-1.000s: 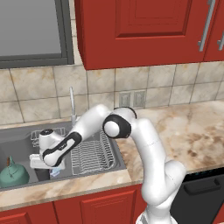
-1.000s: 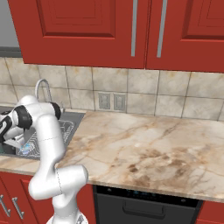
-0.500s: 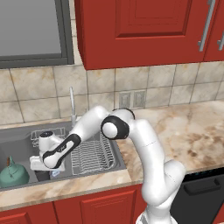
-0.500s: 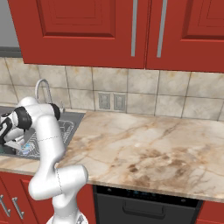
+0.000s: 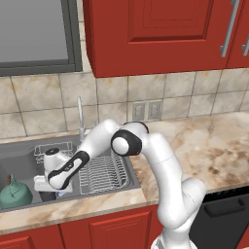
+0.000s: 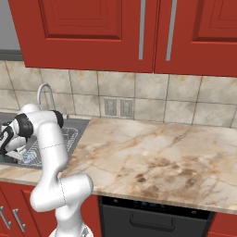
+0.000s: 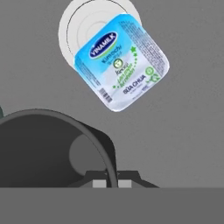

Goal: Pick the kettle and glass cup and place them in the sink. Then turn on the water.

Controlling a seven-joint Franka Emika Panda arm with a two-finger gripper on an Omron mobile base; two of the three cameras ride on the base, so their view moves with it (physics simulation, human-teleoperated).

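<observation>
My gripper (image 7: 112,183) is shut on the rim of the glass cup (image 7: 43,148), a dark tumbler seen from above at the lower left of the hand view. In the left base view the gripper (image 5: 48,187) hangs low inside the sink (image 5: 19,155), with the dark cup (image 5: 47,196) under it. The teal kettle (image 5: 14,192) stands in the basin just left of the hand. The chrome faucet (image 5: 80,116) rises behind the sink, and no water runs from it. In the right base view the hand is cut off at the left edge, above the sink (image 6: 78,127).
A blue-white yoghurt tub (image 7: 122,61) lies on the basin floor beside the round drain (image 7: 76,22), close to the cup. A wire dish rack (image 5: 104,170) fills the sink's right part. The marble counter (image 6: 152,152) stretches to the right.
The hand with the cup has sunk very slightly in the basin. Nothing else has moved.
</observation>
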